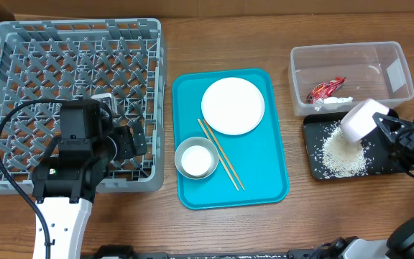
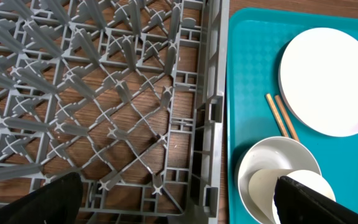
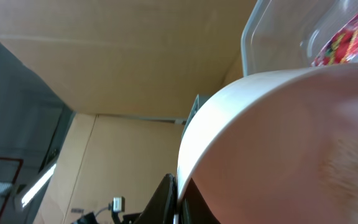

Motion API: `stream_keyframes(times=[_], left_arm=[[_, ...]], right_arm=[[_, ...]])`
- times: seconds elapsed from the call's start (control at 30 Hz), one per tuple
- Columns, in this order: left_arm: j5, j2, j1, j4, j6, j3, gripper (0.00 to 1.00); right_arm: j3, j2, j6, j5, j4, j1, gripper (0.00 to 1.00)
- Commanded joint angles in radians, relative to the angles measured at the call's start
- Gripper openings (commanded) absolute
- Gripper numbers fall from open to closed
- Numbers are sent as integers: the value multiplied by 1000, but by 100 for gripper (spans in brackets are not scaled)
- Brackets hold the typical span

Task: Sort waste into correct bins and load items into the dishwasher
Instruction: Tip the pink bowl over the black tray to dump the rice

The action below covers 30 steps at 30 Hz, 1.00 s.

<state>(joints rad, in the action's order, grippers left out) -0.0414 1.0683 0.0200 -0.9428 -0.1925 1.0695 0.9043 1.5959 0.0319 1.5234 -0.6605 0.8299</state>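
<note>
Presently, right gripper [image 1: 381, 124] clamps the pinkish-white bowl [image 1: 360, 119], tipped over rice [image 1: 342, 155] heaped on the black tray [image 1: 315, 171]. Over the dish rack [image 1: 20, 43] corner, left gripper [image 1: 136, 140] hangs, fingers spread, empty.

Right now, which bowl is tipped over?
The pinkish-white bowl in the right claw, tilted above the black tray; the grey bowl sits upright on the teal tray.
</note>
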Motion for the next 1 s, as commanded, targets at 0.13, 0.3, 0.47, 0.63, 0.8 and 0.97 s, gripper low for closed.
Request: stream_keyframes(times=[0.13, 0.3, 0.47, 0.63, 0.8, 0.97], left_arm=[[-11, 4, 7, 6, -14, 24, 100], [-11, 4, 7, 6, -14, 24, 100], [-11, 4, 7, 6, -14, 24, 100], [-11, 4, 7, 5, -14, 24, 100], [-11, 5, 7, 5, -14, 24, 100], [-11, 5, 7, 5, -14, 24, 100]], right_arm=[[-5, -13, 25, 46, 37, 61, 4], [-5, -13, 25, 46, 38, 51, 4], [-5, -13, 24, 38, 29, 33, 4], [-5, -13, 24, -80, 9, -40, 4], [9, -23, -48, -220, -85, -232, 4], [74, -85, -67, -388, -178, -382, 4]])
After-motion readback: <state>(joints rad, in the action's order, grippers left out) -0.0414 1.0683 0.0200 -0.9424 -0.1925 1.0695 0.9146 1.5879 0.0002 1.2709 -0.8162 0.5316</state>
